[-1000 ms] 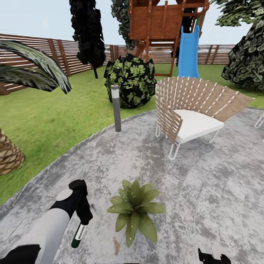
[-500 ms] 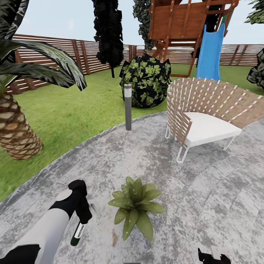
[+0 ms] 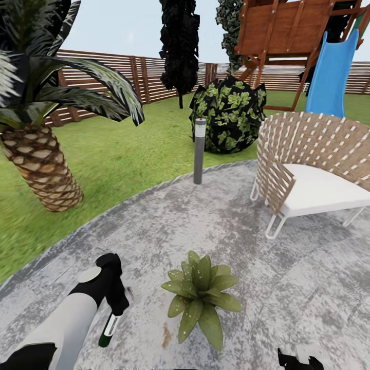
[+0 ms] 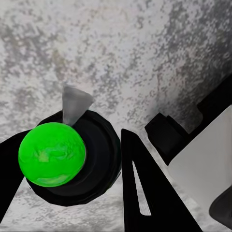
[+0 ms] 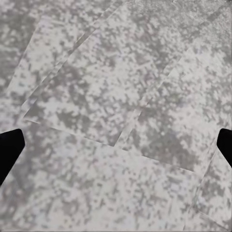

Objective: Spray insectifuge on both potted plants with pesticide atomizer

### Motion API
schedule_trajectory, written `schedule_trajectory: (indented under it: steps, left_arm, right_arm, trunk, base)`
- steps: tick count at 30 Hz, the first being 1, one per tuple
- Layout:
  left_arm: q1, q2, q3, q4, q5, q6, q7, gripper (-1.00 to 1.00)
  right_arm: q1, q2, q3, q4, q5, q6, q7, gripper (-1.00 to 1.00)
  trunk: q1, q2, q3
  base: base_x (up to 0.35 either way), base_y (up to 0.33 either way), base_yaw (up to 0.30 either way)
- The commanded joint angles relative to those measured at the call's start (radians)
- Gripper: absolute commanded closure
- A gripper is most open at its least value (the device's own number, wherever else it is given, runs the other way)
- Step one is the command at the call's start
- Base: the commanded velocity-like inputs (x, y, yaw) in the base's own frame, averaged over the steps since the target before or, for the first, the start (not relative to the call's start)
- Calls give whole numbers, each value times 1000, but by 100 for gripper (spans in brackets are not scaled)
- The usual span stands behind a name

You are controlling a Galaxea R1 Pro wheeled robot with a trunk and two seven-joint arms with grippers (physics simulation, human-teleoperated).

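The left gripper [image 3: 117,308] clenches the spray bottle [image 3: 108,330], hanging long-axis down, with the potted plant [image 3: 201,297] just to its right on the patio [image 3: 288,288] (right gripper's state unclear).

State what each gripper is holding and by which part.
The left gripper holds the slim dark green spray bottle with a white band by its upper end, the bottle hanging below. The right gripper is open over the grey stone patio, holding nothing.
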Motion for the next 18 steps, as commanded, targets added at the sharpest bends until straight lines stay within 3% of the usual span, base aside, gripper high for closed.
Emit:
schedule_trajectory:
  steps: [1,11,14,18]
  left_arm:
    - [1,-2,4,-1,-7,10,-8,100]
    - [5,-2,5,-6,-7,12,-8,100]
    - [5,-1,6,-8,-7,12,-8,100]
    - [5,-1,7,-12,-7,12,-8,100]
  right_arm:
    - [0,0,9,0,-7,-2,-3,-100]
    - [0,-1,9,0,-7,-3,0,-100]
    - [0,-1,9,-1,-7,-3,-1,-100]
    - [-1,0,9,0,-7,-3,-2,-100]
  trunk:
    - [0,0,-1]
    - [0,0,-1]
    - [0,0,-1]
    - [0,0,-1]
  base:
    - [1,0,141]
    - [0,-1,16]
    - [0,-188,17]
    - [0,-267,222]
